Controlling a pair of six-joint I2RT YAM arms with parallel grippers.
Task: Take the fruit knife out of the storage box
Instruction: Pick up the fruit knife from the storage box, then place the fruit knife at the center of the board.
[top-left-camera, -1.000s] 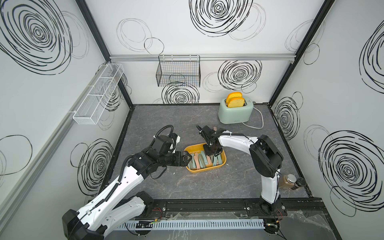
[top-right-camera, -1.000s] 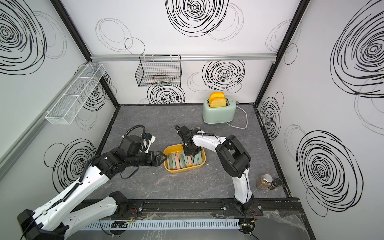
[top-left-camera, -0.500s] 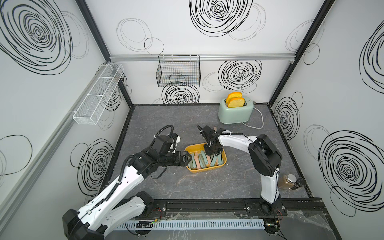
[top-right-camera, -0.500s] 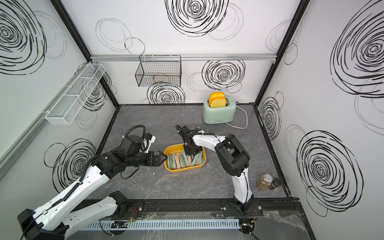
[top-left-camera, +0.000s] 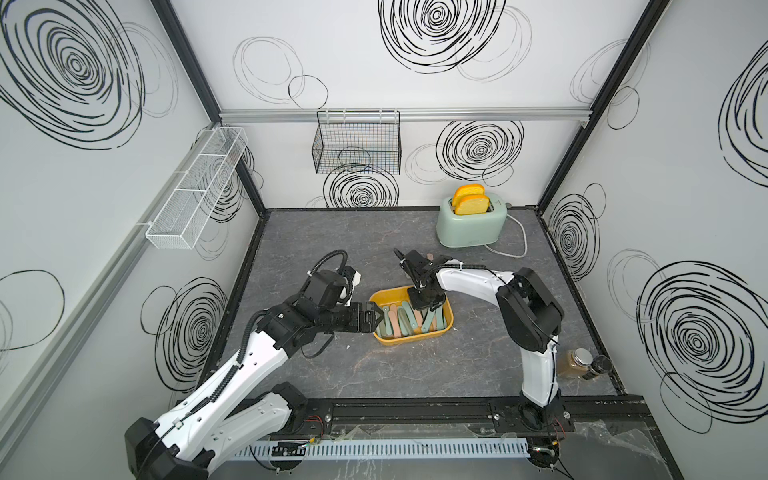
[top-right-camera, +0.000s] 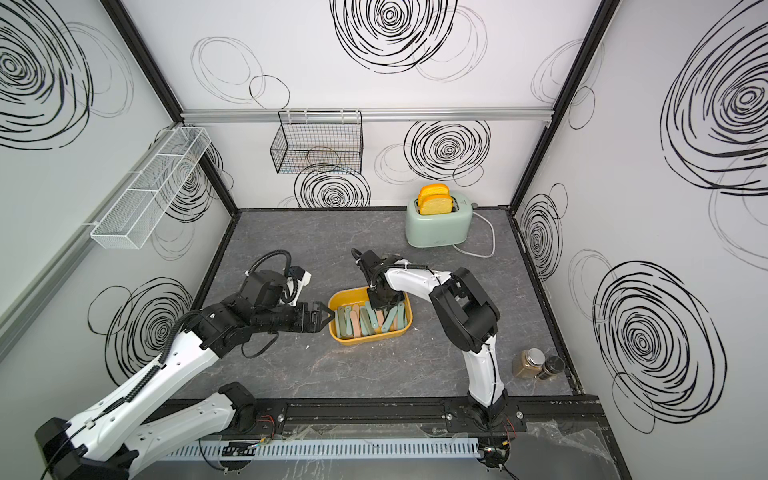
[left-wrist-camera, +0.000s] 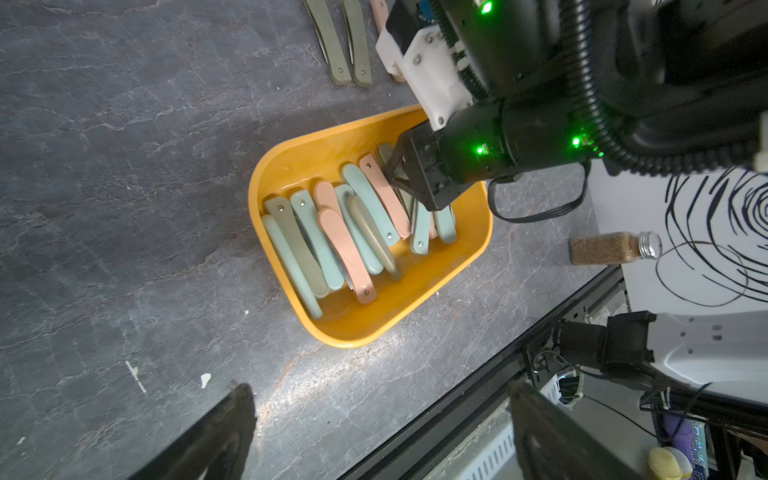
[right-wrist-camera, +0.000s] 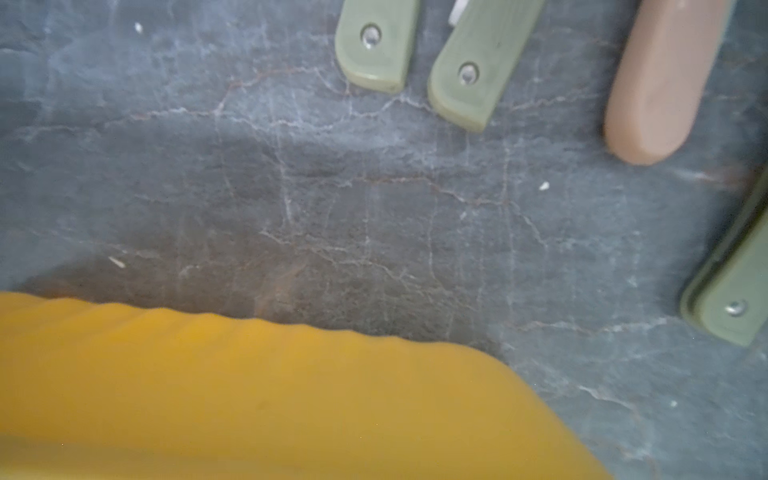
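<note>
The storage box (top-left-camera: 440, 332) (top-right-camera: 338, 299) is a mustard-yellow tub in mid table, holding several folded fruit knives (left-wrist-camera: 345, 245) in teal, pink and olive. My right gripper (top-left-camera: 424, 306) (left-wrist-camera: 392, 173) points down into the box's far end. Its jaws stand close together astride an olive knife (left-wrist-camera: 384, 151); whether they grip it does not show. My left gripper (top-left-camera: 372, 318) (left-wrist-camera: 382, 436) rests at the box's left wall, open, nothing between its fingers (left-wrist-camera: 224, 432). The right wrist view shows only the box's rim (right-wrist-camera: 208, 395) and the table with loose knives on it.
Beyond the box, loose knives lie on the table: two olive (right-wrist-camera: 376, 45) (left-wrist-camera: 338, 50), one pink (right-wrist-camera: 660, 83), another olive (right-wrist-camera: 731, 291). A mint toaster (top-left-camera: 471, 224) stands at the back right, two jars (top-left-camera: 575, 363) at the front right. A black wire basket (top-left-camera: 357, 147) and white mesh rack (top-left-camera: 199, 191) hang on the walls.
The right gripper's jaws have drawn closer together inside the box; its arm has barely shifted. The left arm has not moved.
</note>
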